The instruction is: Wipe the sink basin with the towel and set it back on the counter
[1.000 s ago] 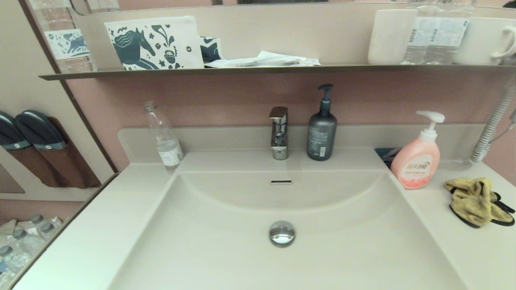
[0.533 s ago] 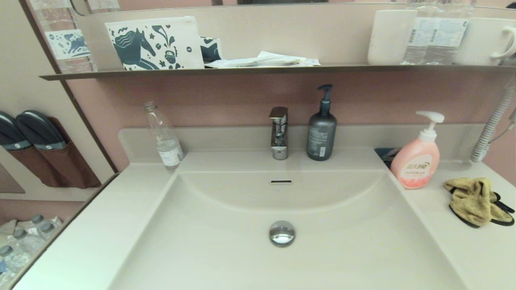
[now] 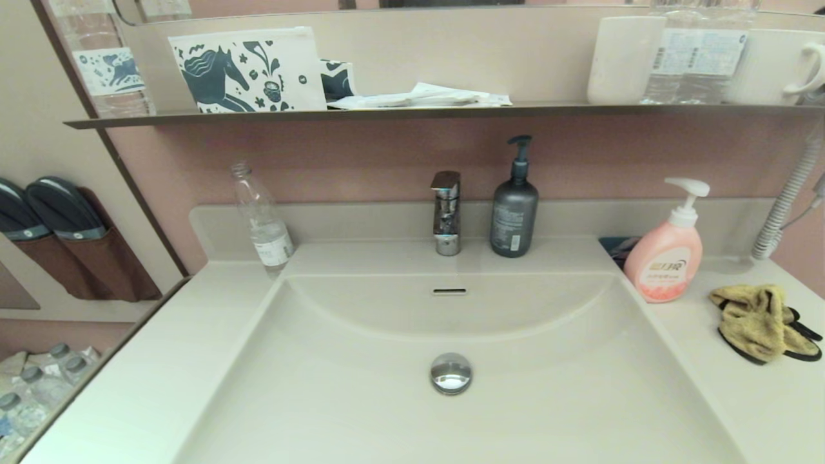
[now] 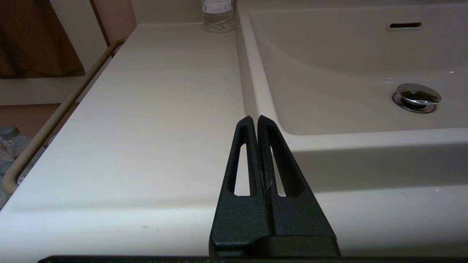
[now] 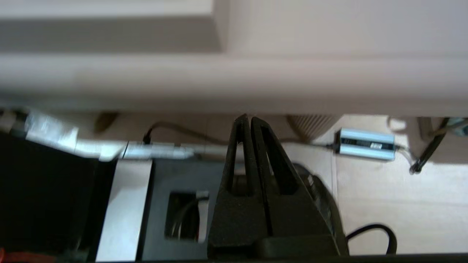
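The mustard-yellow towel (image 3: 760,321) with black edging lies crumpled on the counter (image 3: 741,386) at the far right, beside the pink soap bottle (image 3: 665,260). The cream sink basin (image 3: 361,399) fills the middle, with its chrome drain plug (image 3: 451,373) and overflow slot (image 3: 449,291). Neither arm shows in the head view. My left gripper (image 4: 253,118) is shut and empty, low in front of the counter (image 4: 146,109) left of the basin (image 4: 347,65). My right gripper (image 5: 245,118) is shut and empty just in front of the counter's front edge (image 5: 234,80), pointing at the robot base and floor.
A chrome faucet (image 3: 446,211) and grey pump bottle (image 3: 514,209) stand behind the basin. A clear plastic bottle (image 3: 262,222) stands at the back left. A dark shelf (image 3: 412,113) above holds a pouch, cups and bottles. A coiled hose (image 3: 786,200) hangs at right.
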